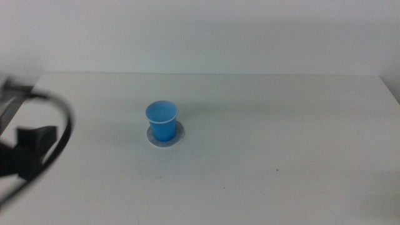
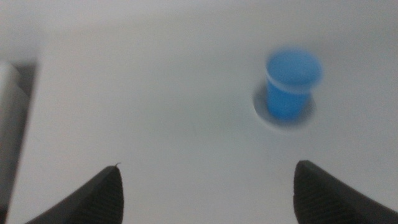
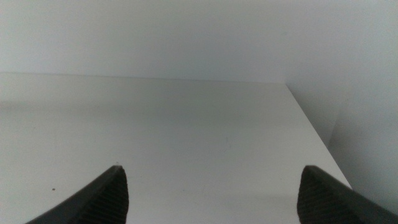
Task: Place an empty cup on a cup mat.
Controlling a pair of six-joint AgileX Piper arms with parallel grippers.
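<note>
The bright blue cup (image 1: 162, 120) stands upright on the round grey cup mat (image 1: 177, 135) near the middle of the table. Both also show in the left wrist view, the cup (image 2: 291, 84) on the cup mat (image 2: 262, 109). My left gripper (image 2: 208, 186) is open and empty, well back from the cup, with bare table between its jaws. Only a blurred dark part of the left arm (image 1: 28, 153) shows at the left edge of the middle view. My right gripper (image 3: 211, 190) is open and empty over bare table, away from the cup.
The white table (image 1: 281, 144) ends at a far edge against a pale wall. Its right edge shows in the right wrist view (image 3: 314, 134). A grey object (image 2: 9, 118) lies at the table's side in the left wrist view.
</note>
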